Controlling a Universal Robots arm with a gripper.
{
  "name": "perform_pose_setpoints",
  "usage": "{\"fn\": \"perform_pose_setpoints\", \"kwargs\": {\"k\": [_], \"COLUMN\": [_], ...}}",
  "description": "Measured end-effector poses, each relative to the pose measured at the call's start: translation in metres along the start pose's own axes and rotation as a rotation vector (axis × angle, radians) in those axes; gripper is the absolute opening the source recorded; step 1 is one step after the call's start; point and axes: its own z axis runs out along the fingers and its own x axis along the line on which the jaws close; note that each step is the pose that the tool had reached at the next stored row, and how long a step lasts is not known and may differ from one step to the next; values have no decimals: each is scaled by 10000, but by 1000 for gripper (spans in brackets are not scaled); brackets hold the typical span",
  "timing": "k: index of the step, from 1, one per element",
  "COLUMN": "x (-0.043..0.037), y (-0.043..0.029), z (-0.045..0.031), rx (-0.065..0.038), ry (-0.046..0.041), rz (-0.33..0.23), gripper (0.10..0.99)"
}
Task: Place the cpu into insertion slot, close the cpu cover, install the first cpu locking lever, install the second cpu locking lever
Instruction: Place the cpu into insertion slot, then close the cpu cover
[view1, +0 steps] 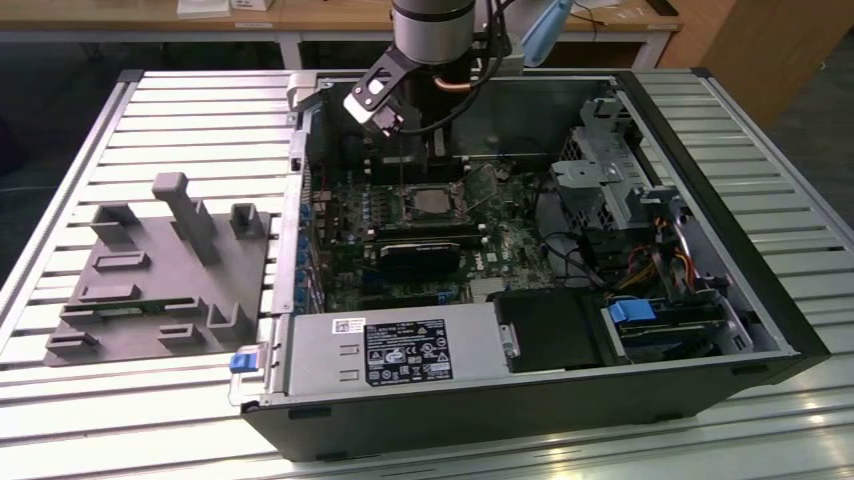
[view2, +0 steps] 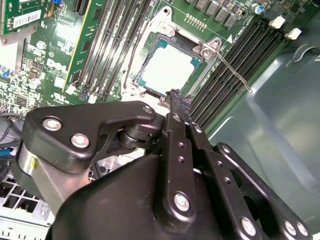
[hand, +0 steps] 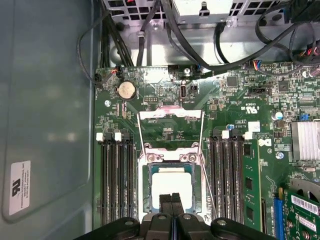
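The gripper (hand: 171, 201) has its two black fingers (hand: 166, 204) pressed together with nothing between them. Its tips hang right over the near edge of the cpu (hand: 172, 182); whether they touch the chip cannot be told. The cpu lies flat inside the insertion slot (hand: 146, 186), its pale top showing in both wrist views, so the first step looks done. The cpu cover (hand: 171, 115) appears to stand raised at the side of the slot away from the gripper, with green board showing through its window. The two thin wire levers (hand: 208, 165) look unlatched, angled up beside it. Closing the cover therefore seems to be the step in hand. It calls for a push that brings the frame flat onto the slot's rim without shifting the chip. The slot sits mid-board on the motherboard (hand: 150, 95), between two banks of memory slots (hand: 115, 180), inside the open computer case (view1: 561, 410).
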Motion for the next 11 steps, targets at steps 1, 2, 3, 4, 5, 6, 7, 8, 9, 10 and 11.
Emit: {"fn": "perform_pose_setpoints", "kwargs": {"k": [1, 2, 3, 4, 5, 6, 7, 8, 9, 10, 11], "x": [0, 0, 0, 0, 0, 0, 0, 0, 0, 0, 0], "y": [0, 0, 0, 0, 0, 0, 0, 0, 0, 0, 0], "z": [0, -1, -1, -1, -1, -1, -1, -2, -1, -2, -2], "rx": [0, 0, 0, 0, 0, 0, 0, 1, 0, 1, 1], "ry": [0, -1, -1, -1, -1, -1, -1, -1, -1, -1, -1], "rz": [0, 0, 0, 0, 0, 0, 0, 0, 0, 0, 0], "gripper": [106, 106, 106, 106, 106, 106, 106, 106, 106, 106, 106]}}
